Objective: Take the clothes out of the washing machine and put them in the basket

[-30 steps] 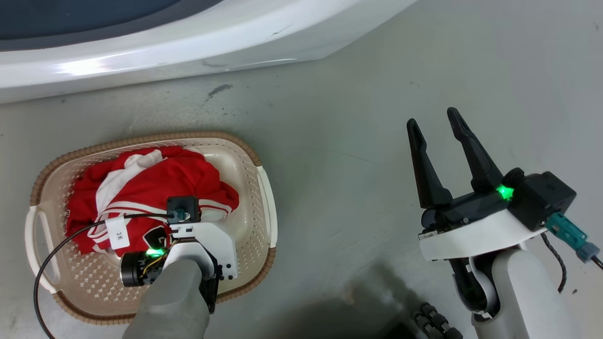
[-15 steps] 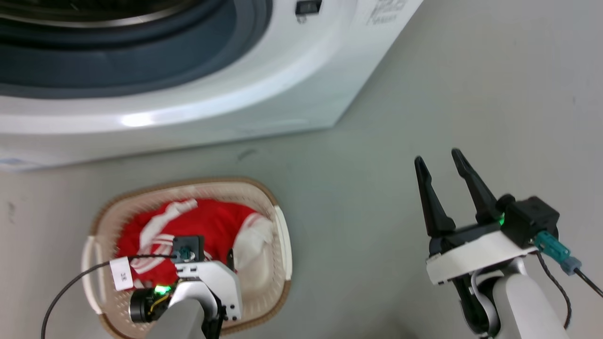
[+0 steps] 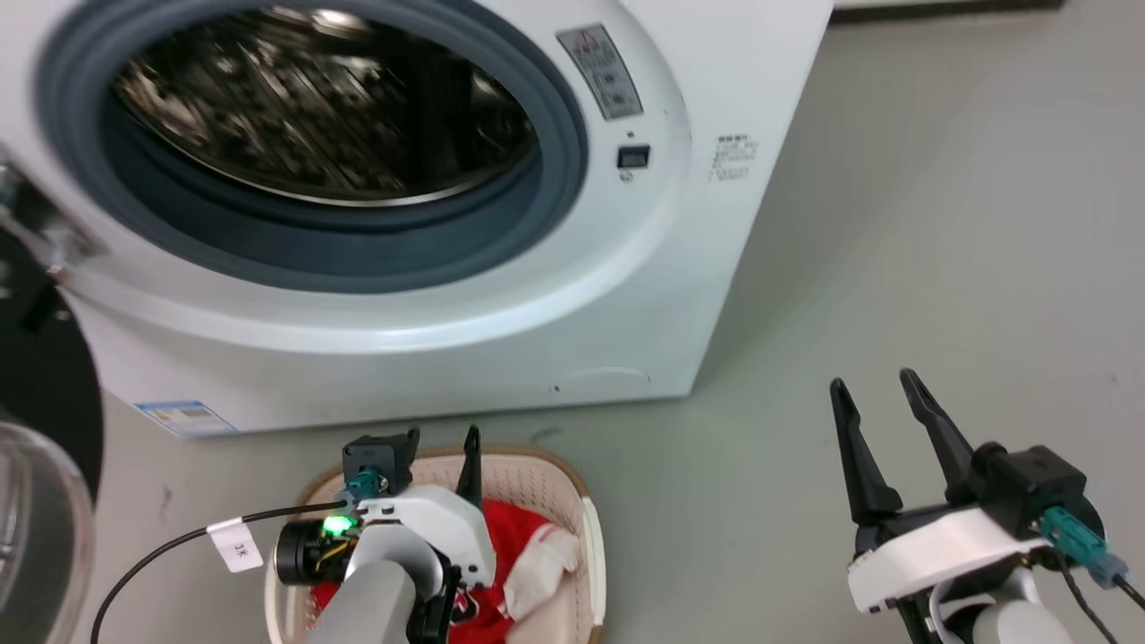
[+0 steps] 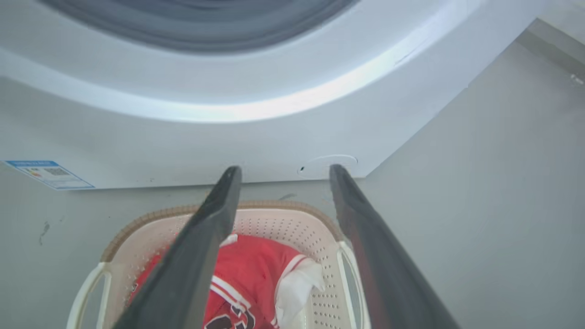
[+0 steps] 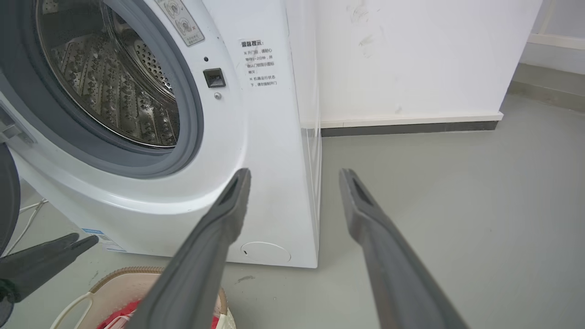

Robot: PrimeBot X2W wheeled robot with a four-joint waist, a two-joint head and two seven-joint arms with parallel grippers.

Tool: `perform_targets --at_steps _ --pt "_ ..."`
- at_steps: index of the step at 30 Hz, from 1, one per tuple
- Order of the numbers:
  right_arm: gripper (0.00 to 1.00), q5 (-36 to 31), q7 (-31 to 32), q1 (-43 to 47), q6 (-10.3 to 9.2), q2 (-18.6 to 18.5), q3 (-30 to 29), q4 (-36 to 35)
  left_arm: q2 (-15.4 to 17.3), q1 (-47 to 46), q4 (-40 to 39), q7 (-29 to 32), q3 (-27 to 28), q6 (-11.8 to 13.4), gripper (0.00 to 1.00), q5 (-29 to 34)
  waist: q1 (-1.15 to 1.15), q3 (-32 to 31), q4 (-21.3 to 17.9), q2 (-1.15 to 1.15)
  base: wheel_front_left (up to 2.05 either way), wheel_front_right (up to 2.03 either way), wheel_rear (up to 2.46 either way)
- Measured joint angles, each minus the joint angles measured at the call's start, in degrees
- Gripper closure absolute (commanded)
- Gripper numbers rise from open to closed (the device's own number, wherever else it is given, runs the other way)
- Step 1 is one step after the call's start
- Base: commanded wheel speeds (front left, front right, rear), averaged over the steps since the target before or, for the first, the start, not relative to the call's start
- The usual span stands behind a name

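The white washing machine (image 3: 626, 295) stands ahead with its porthole open, and the part of the steel drum (image 3: 322, 98) I see is bare. In front of it on the floor sits the cream basket (image 3: 537, 470), holding the red clothes (image 3: 514, 537) with white trim. My left gripper (image 3: 440, 440) hovers open over the basket's far rim, holding nothing. The left wrist view shows that gripper (image 4: 284, 170) above the clothes (image 4: 256, 269) and basket (image 4: 283, 219). My right gripper (image 3: 872, 380) is open and free over bare floor to the right, its fingers (image 5: 296, 171) pointing at the machine's corner.
The machine's glass door (image 3: 36, 501) hangs open at the far left. A white wall with a dark baseboard (image 5: 411, 123) runs behind the machine. Grey floor (image 3: 894, 224) spreads to the right. A black cable with a white tag (image 3: 234, 546) trails from my left wrist.
The head camera has tilted up, so the porthole came into view and the basket slid to the bottom. My left gripper rose out of the basket, leaving the clothes there. The right gripper stays open.
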Motion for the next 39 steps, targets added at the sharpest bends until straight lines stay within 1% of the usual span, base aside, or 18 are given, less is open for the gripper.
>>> perform_targets --at_steps 1,9,15,18,22,25,39 --pt "0.0 -0.36 0.49 1.1 -0.01 -0.02 -0.55 -0.7 -0.01 1.46 -5.1 0.0 1.07 0.65 0.0 1.46 0.0 -1.82 0.67 0.0 0.0 0.0 0.0" --pt "0.0 -1.11 1.94 4.55 0.0 -0.01 -1.99 -3.26 0.0 8.32 -25.3 -0.01 3.97 2.5 0.0 8.26 -0.01 -7.33 2.86 0.0 0.0 0.0 0.0" --pt "0.0 -1.2 2.94 7.08 -0.01 -0.03 -3.6 -4.75 0.42 13.13 -37.3 -0.01 5.15 3.66 0.0 12.09 0.0 -10.38 4.32 0.0 0.0 0.0 0.0" --pt "0.0 -1.68 3.42 8.13 -0.01 -0.03 -3.82 -5.53 1.59 15.82 -41.17 -0.01 5.92 4.01 0.0 13.23 0.0 -11.71 4.75 0.0 0.0 0.0 0.0" --pt "0.0 -2.04 3.88 9.37 -0.01 -0.02 -4.12 -6.77 2.53 19.13 -44.44 -0.01 6.26 4.48 0.0 14.36 0.0 -13.16 5.16 0.0 0.0 0.0 0.0" --pt "0.0 -2.1 4.22 10.06 0.0 -0.03 -4.37 -7.47 3.1 20.85 -45.11 -0.01 6.27 4.56 0.0 14.49 0.0 -13.7 5.28 0.0 0.0 0.0 0.0" --pt "0.0 -2.0 4.47 10.87 0.0 -0.03 -3.86 -8.17 3.48 23.14 -43.45 0.01 5.76 5.14 0.0 14.19 0.0 -14.05 5.32 0.0 0.0 0.0 0.0"
